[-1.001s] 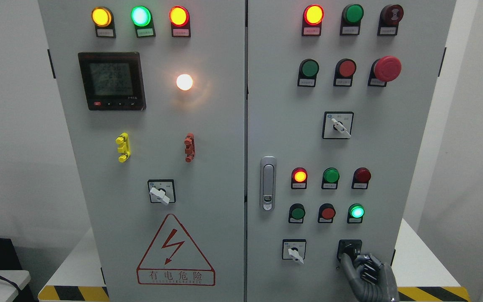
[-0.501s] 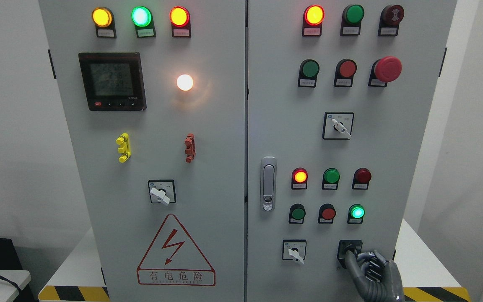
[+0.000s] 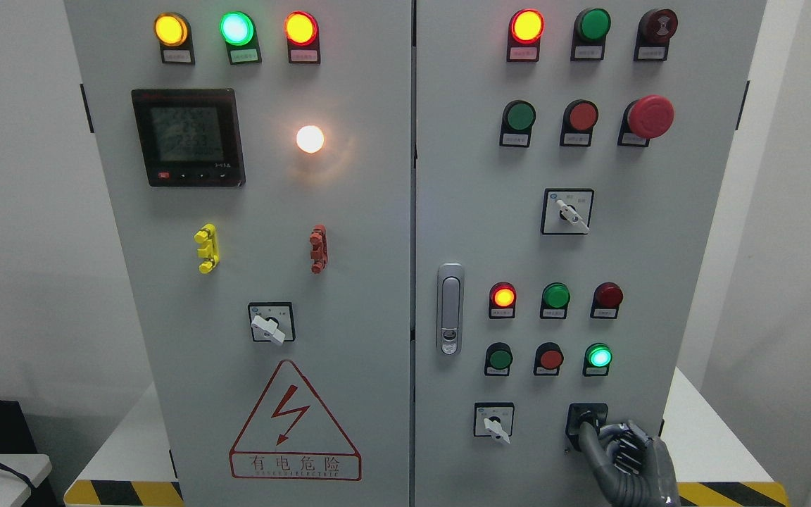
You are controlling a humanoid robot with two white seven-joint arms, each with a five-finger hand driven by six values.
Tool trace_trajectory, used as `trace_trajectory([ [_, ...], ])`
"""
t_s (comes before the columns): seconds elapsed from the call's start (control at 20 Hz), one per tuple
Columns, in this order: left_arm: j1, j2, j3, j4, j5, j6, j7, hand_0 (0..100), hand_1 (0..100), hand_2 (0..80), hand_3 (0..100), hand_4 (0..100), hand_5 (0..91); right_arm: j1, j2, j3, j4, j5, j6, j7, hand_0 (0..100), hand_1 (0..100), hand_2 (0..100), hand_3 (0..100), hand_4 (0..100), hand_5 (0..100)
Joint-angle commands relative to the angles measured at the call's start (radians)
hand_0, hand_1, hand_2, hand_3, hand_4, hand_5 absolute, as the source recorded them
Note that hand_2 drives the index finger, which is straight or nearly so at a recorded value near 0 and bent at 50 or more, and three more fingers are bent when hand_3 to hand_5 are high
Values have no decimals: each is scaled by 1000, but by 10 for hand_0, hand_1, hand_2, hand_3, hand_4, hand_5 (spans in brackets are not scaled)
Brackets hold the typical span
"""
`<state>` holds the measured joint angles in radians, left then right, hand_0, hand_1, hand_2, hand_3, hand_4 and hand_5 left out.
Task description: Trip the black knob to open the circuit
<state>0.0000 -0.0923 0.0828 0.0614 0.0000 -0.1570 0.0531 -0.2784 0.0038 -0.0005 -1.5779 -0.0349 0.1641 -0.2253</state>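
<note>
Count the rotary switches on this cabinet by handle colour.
white-handled switches: 3
black knob: 1
Total: 4

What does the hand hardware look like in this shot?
Only the right hand shows, at the lower right by the black knob. Grey, jointed fingers with a smooth matte shell, darker segmented parts between them. No cables or markings visible.

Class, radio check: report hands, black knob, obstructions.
Right hand on black knob, fingers curled around it. Left hand not in view. Nothing blocking the knob.
</note>
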Motion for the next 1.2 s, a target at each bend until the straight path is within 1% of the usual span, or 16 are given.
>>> trace_trajectory([
  [0.0,-8,-1,0,0,-32,1,1,120,389,0,0,0,0,1,25,27,9,27,5,4,509,776,615,949,973,982],
  [1.15,-8,0,0,0,-32,1,1,120,389,0,0,0,0,1,22,34,13,29,14,6,507,787,614,947,971,981],
])
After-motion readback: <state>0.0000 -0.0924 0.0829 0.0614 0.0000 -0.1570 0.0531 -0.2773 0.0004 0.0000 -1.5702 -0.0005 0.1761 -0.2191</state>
